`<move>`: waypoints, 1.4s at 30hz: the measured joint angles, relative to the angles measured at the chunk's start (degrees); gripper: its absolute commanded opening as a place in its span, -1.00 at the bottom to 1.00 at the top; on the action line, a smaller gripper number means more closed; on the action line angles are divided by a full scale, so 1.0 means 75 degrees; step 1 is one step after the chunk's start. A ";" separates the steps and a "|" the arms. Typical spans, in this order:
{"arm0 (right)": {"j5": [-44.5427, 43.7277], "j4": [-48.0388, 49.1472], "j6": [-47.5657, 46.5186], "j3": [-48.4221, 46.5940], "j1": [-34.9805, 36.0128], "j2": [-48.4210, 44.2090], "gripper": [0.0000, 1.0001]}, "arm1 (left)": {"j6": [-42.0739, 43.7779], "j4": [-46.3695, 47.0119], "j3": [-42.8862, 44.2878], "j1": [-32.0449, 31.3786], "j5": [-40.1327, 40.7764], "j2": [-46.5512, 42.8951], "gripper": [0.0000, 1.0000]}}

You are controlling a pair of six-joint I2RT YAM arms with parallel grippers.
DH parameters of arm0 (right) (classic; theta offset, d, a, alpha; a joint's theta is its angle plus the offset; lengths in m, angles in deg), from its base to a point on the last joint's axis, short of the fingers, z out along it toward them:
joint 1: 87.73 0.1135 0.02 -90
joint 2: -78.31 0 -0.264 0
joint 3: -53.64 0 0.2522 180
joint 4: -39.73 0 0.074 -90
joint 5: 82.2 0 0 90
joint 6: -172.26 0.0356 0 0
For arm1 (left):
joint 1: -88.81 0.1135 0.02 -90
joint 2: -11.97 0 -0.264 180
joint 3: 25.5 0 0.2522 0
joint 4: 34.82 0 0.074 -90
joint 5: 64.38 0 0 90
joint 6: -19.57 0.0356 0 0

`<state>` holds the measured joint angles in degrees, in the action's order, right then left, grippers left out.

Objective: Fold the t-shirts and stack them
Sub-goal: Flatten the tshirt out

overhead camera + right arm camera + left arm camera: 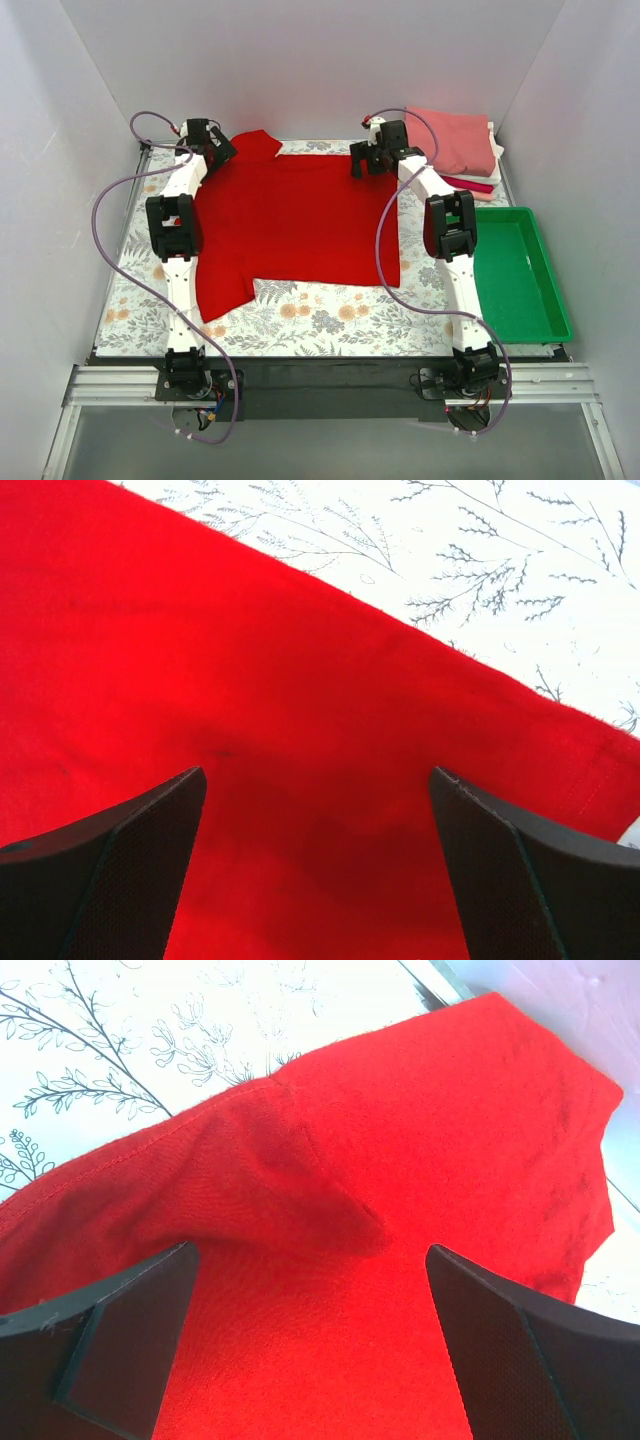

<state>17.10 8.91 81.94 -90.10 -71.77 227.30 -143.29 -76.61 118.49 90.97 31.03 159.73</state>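
Observation:
A bright red t-shirt (295, 220) lies spread on the floral table cover. My left gripper (217, 146) is open just above its far left part by the sleeve; the left wrist view shows red cloth (400, 1140) with a raised fold between the wide-apart fingers. My right gripper (364, 160) is open just above the shirt's far right edge; the right wrist view shows flat red cloth (250, 680) and its hem. A stack of folded shirts, salmon-pink on top (452, 138), sits at the back right, with white and crimson edges under it.
A green plastic tray (520, 275) stands on the right of the table. The floral cover (330, 320) shows in front of the shirt. White walls close in the left, back and right sides.

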 measured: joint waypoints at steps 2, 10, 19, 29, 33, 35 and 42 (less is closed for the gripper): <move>0.0122 -0.0093 -0.0245 0.0006 -0.0029 -0.0055 0.97 | -0.0009 -0.0058 0.0017 0.0000 -0.0076 -0.0023 0.96; 0.0219 -0.0291 -0.0082 0.3080 -0.0047 -0.4485 0.97 | -0.0493 -0.0793 -0.3232 -0.0038 -0.0093 -0.3643 0.96; 0.0029 0.1530 0.1749 0.9760 0.0239 -0.9119 0.97 | -0.2247 -0.0688 -0.9256 -0.1577 0.0597 -0.9938 0.97; -0.0699 0.1247 0.2710 1.2423 0.0239 -1.1625 0.97 | -0.3707 -0.2451 -1.1995 -0.1789 0.0901 -1.1879 0.97; -0.1000 0.1504 0.3042 1.2724 0.0236 -1.1916 0.97 | -0.4572 -0.3118 -1.2441 -0.1789 0.1145 -1.2109 0.97; -0.1046 0.1480 0.3098 1.2866 0.0236 -1.1916 0.97 | -0.4890 -0.3246 -1.2738 -0.1789 0.1256 -1.2295 0.96; -0.1035 0.1469 0.3165 1.2951 0.0236 -1.1913 0.97 | -0.5333 -0.3433 -1.3216 -0.1789 0.1749 -1.2173 0.80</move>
<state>9.34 19.93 105.68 7.03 -70.00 137.95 -183.29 -102.36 19.37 77.55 44.14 68.43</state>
